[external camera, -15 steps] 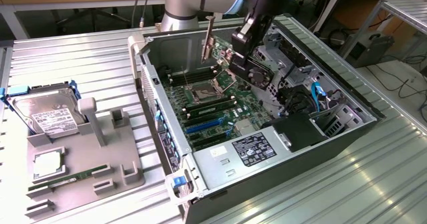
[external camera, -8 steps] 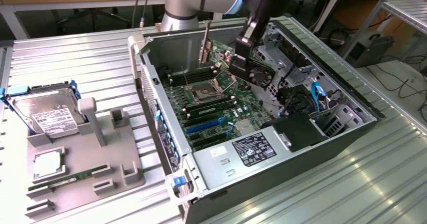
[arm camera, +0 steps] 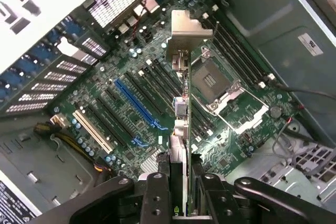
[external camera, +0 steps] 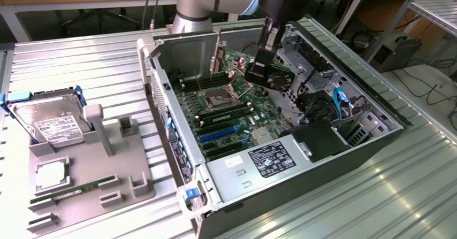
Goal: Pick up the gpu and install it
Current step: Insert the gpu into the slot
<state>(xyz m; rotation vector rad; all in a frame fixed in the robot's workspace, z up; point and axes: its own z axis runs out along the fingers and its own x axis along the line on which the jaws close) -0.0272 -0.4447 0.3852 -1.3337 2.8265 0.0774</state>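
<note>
My gripper (external camera: 266, 57) is shut on the gpu (external camera: 277, 78), a dark card with a round black fan, and holds it in the air inside the open computer case (external camera: 371, 94), above the motherboard (external camera: 228, 116). The wrist view looks along the gpu (arm camera: 181, 129) edge-on, with its silver end bracket (arm camera: 186, 27) at the far end. My gripper (arm camera: 181, 195) clamps the card between black fingers (arm camera: 156, 195). The card hangs apart from the board, over the area between the long blue slot (arm camera: 137, 109) and the processor socket (arm camera: 218, 80).
On the exterior view's left, a grey holder (external camera: 93, 169) carries a silver hard drive (external camera: 50, 121) and a green memory stick (external camera: 78, 188). The case walls, a black box (external camera: 321, 140) and blue cables (external camera: 341, 101) ring the motherboard. Yellow and black wires (arm camera: 68, 142) lie near the slots.
</note>
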